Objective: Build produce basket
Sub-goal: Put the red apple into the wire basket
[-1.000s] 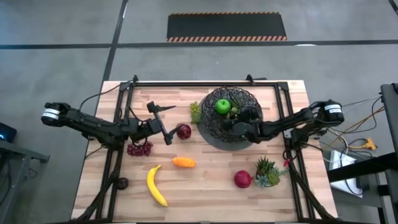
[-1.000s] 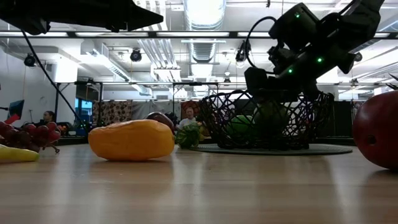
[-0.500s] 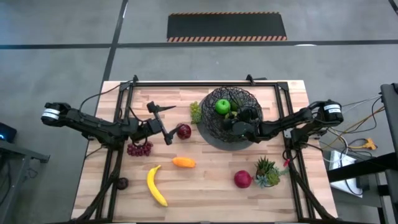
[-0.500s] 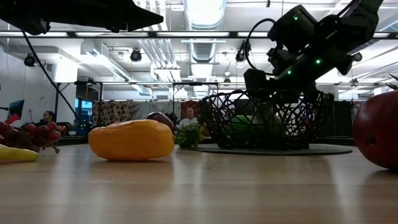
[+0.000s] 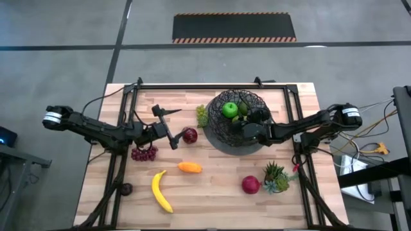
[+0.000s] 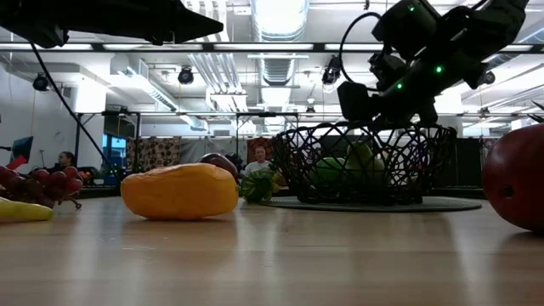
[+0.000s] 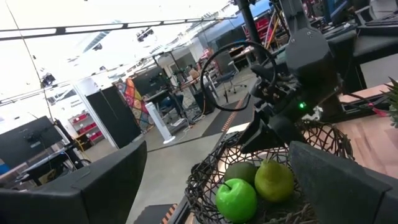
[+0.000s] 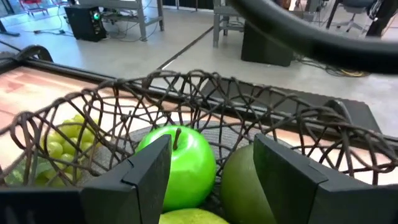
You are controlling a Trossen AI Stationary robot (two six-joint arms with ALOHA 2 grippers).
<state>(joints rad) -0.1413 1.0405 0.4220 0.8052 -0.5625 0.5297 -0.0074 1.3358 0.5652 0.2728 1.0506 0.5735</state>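
We start with the basket (image 5: pixel 236 120), which sits just right of centre in the upper half of the high view, its woven wire wall rising from a dark disc base. Inside it we see a green apple (image 5: pixel 229 110), a pear (image 7: pixel 273 180) and a third green fruit (image 7: pixel 243 171) packed close together, so part of the load appears to be in place already. The green grapes (image 5: pixel 202 116) lie against the basket's left outer wall, not inside it.

The right gripper (image 5: pixel 246 130) hangs over the basket's lower right rim, and in its own wrist view its fingers (image 8: pixel 144 173) stand apart with nothing between them, looking down onto the fruit. We judge it is placed there because it is over the spot where fruit is dropped.

Outward from there, the rest of the produce lies on the table (image 5: pixel 295 199): a dark red apple (image 5: pixel 189 135) left of the basket, purple grapes (image 5: pixel 144 153) further left, an orange piece (image 5: pixel 189 167) below centre, a banana (image 5: pixel 160 191) at lower left, and a red apple (image 5: pixel 250 185) at lower right beside the potted plant (image 5: pixel 276 176), which is not part of the load.

The left gripper (image 5: pixel 168 128) waits at centre left beside the dark red apple, its fingers spread wide and empty; that fruit looks the likeliest next pick.
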